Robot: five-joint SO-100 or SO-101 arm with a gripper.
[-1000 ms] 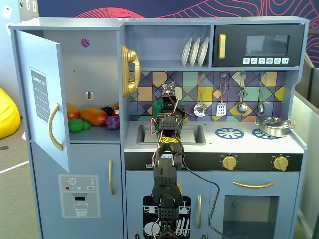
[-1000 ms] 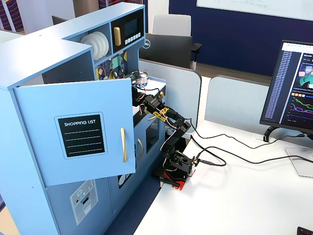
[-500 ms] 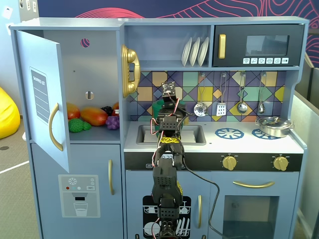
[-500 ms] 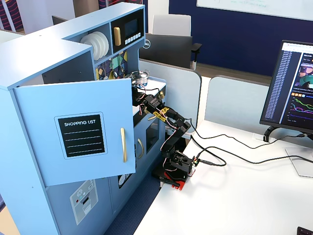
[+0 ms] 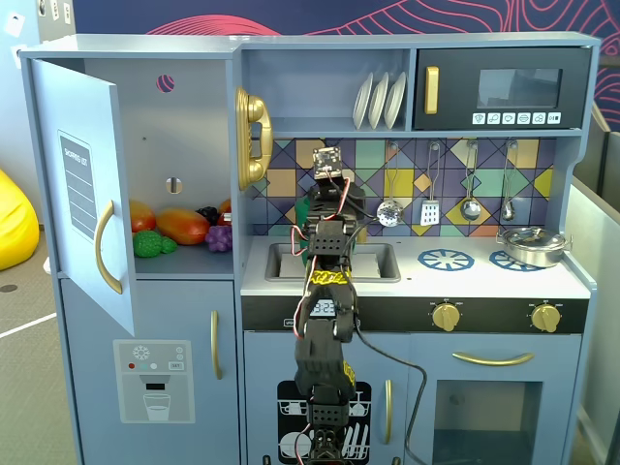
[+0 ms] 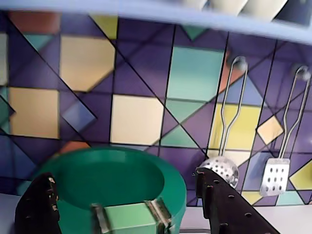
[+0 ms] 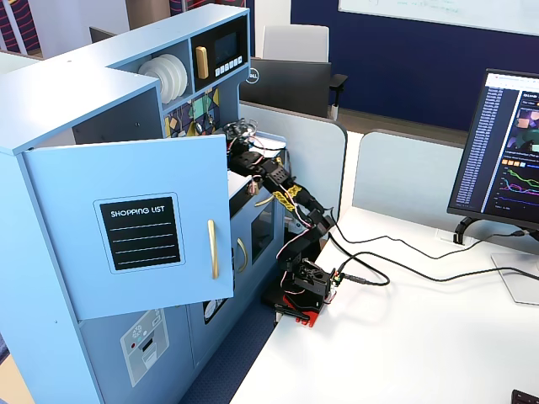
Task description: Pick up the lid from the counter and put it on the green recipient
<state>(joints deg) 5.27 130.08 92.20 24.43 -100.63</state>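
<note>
In the wrist view my gripper is spread wide with a green handle strip between its two black fingers. The green recipient fills the lower left of that frame, its open mouth facing me and its ribbed handle strip at the bottom edge between my fingers. The lid appears in no view. Behind, at right, a slotted spoon and spatula hang against the tiled backsplash.

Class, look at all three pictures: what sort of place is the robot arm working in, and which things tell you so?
Probably a toy play kitchen set against a desk in an office or lab. Clues: hanging utensils, blue burner rings, a microwave, plus a computer monitor and white desk beside it.
</note>
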